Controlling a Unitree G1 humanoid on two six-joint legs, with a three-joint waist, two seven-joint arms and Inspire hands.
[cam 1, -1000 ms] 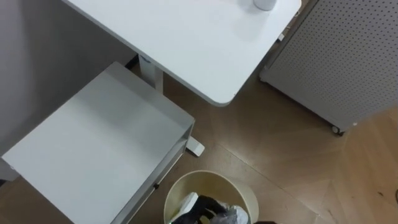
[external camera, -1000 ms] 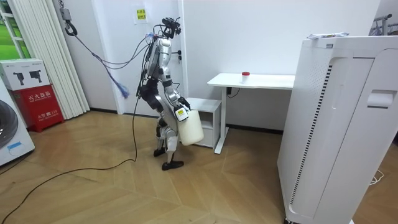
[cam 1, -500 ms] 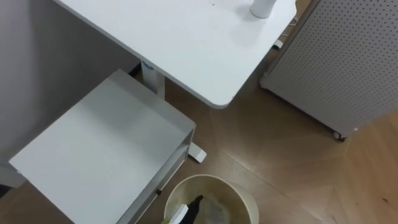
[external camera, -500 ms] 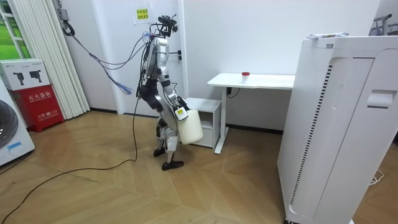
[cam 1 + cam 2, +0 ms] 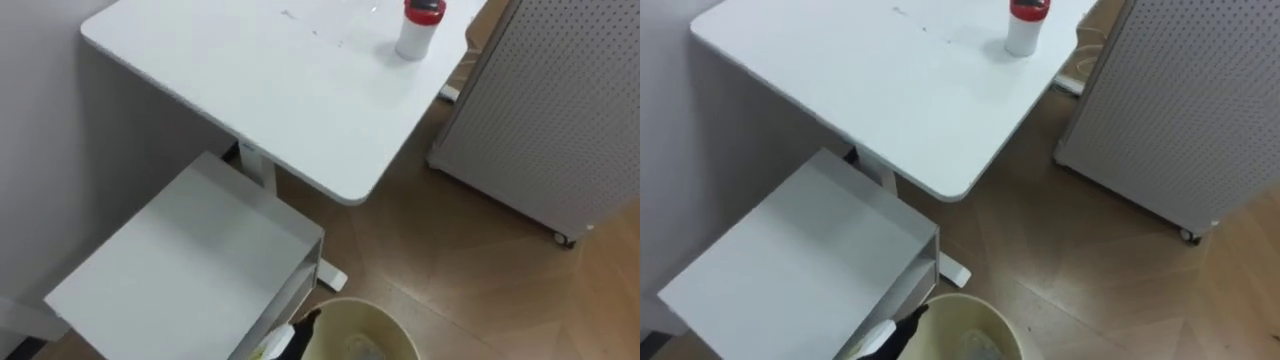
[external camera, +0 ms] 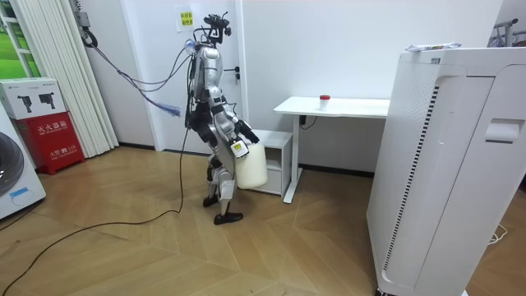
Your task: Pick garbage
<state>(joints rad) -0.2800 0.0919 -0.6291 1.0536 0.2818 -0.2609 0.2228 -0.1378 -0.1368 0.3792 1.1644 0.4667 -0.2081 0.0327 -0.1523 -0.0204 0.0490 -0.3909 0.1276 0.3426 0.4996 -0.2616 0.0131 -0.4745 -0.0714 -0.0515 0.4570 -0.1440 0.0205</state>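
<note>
Biggest thing in front of you is the perforated white panel (image 5: 550,110), on the floor to the right of the worktop (image 5: 270,90). A low white cabinet (image 5: 190,270) sits beside the worktop's leg. The bin (image 5: 380,330) is right under the camera, with the left hand (image 5: 300,333) at its left rim. Can't tell its grip. The red-capped bottle (image 5: 415,32) stands upright near the middle of the worktop's length.
</note>
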